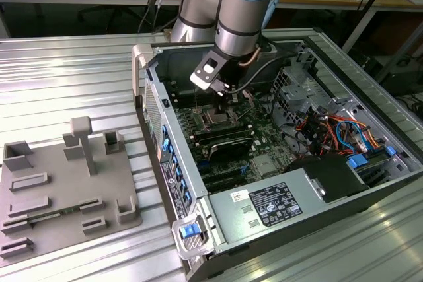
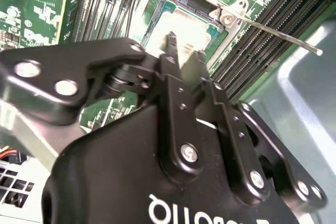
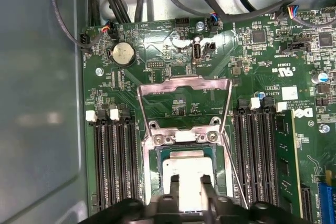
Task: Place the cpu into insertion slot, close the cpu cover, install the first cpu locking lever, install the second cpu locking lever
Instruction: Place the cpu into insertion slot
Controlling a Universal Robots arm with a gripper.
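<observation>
Over insertion slot | your gripper sits straight above seated cpu | jaws spread, empty | cpu cover flipped open

cpu partly hidden behind pincer in both wrist views, slot cut off by the picture's edge in the first wrist view, mostly behind the pincer in the second wrist view

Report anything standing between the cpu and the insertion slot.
Nothing visible does. The cpu cover is swung up off the insertion slot, a locking lever is out to one side, and the cpu sits at the slot's opening, under the gripper.
</observation>
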